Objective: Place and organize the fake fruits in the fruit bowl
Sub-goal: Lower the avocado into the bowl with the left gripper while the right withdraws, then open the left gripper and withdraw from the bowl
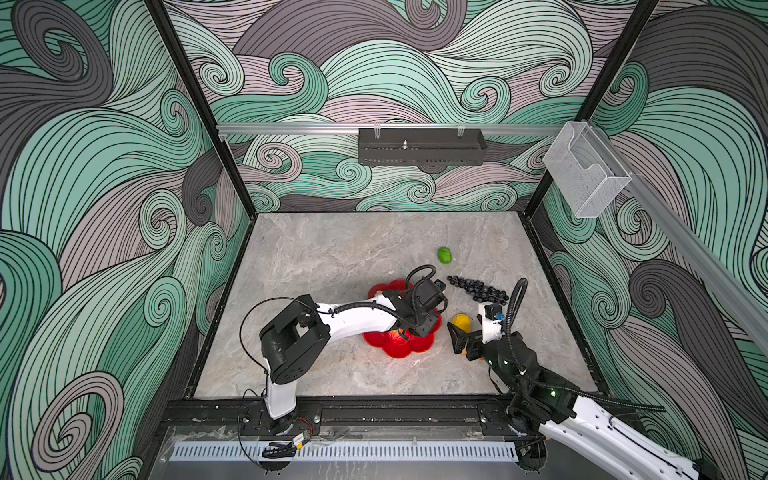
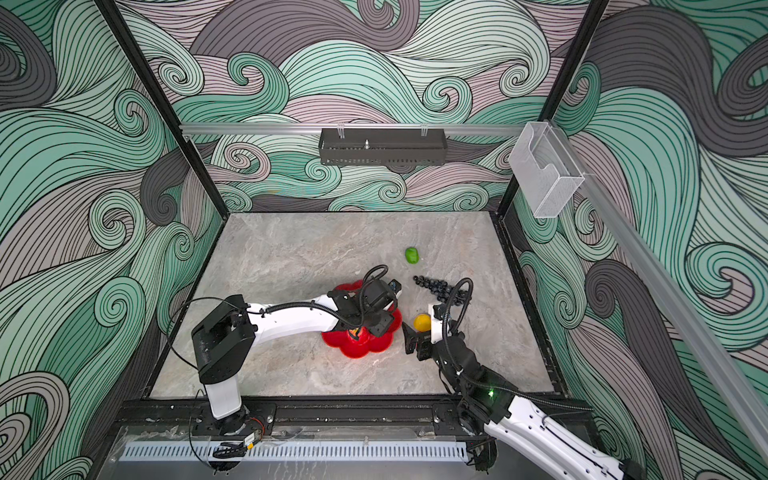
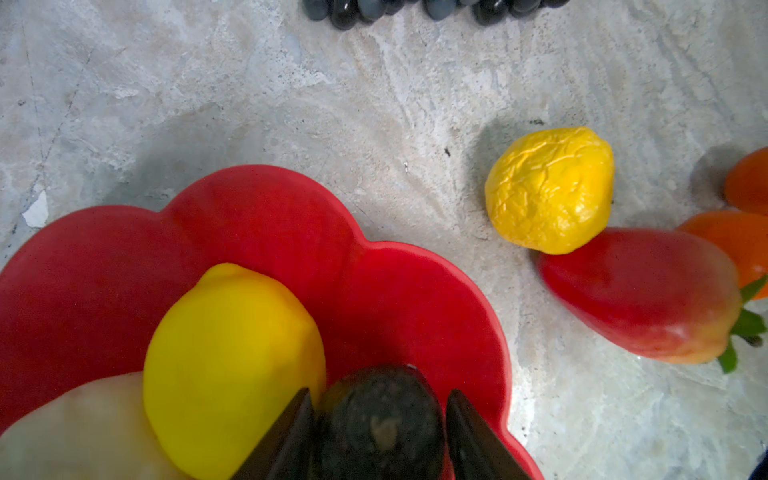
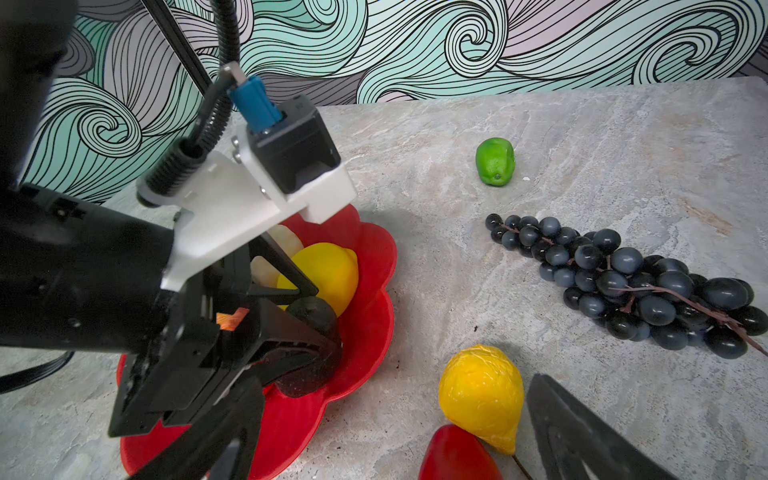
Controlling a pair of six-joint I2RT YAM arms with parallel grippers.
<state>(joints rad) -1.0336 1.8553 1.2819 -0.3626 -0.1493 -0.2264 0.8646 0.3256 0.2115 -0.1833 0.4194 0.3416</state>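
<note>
Left gripper straddles the avocado in the fruit bowl, grip unclear; right gripper is spread wide.

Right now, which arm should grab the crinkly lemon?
Right. The open right gripper sits beside the crinkly yellow plastic lemon; the left gripper straddles a dark fruit inside the scalloped red bowl.

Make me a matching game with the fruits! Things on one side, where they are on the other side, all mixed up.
1 smooth lemon
2 crinkled lemon
3 lime
4 dark fruit

A right in the middle of the left gripper
B alone on the table
C lying free in the fruit bowl
D on the table, against the strawberry

Pairs: 1-C, 2-D, 3-B, 4-A.
</note>
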